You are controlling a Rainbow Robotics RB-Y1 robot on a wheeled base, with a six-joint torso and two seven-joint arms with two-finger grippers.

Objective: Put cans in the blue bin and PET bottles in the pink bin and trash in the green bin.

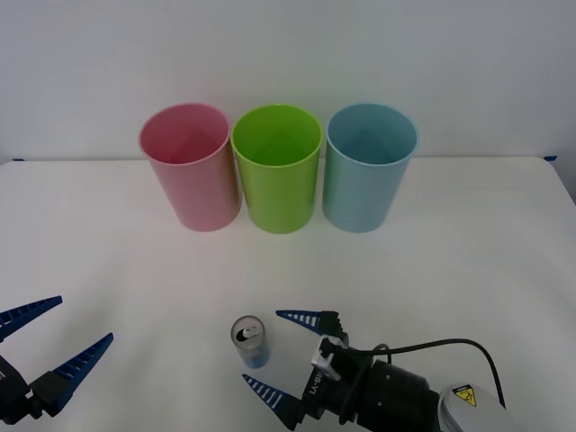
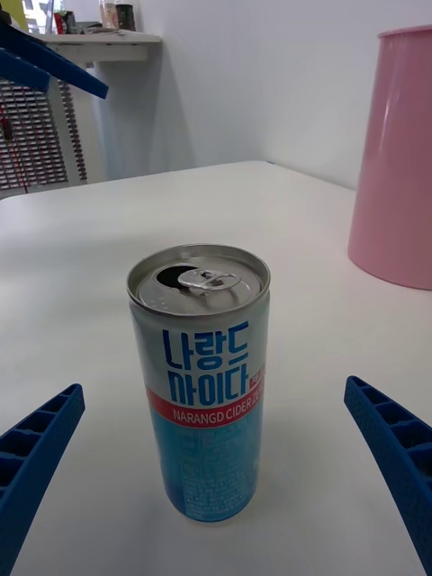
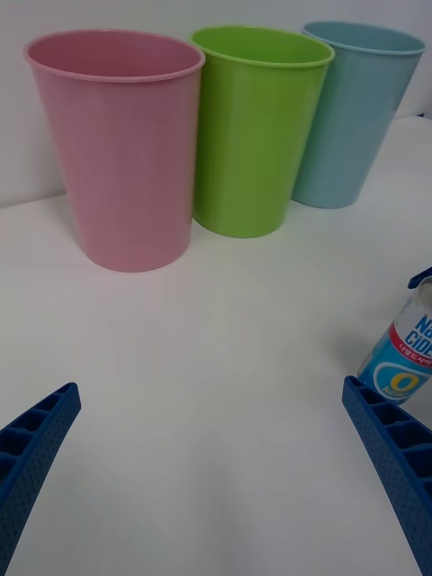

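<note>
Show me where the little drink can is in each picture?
Front view: the can stands upright near the table's front edge, beside the open right gripper.
Right wrist view: the can stands centred between the blue fingers.
Left wrist view: part of the can shows at the picture's edge.
Shared landmark: the pink bin.

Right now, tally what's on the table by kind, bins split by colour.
Pink bin: 1
Green bin: 1
Blue bin: 1
Can: 1, standing upright near the open right gripper
PET bottles: 0
Other trash: 0
Total: 4 things, 3 bins and 1 can.
</note>
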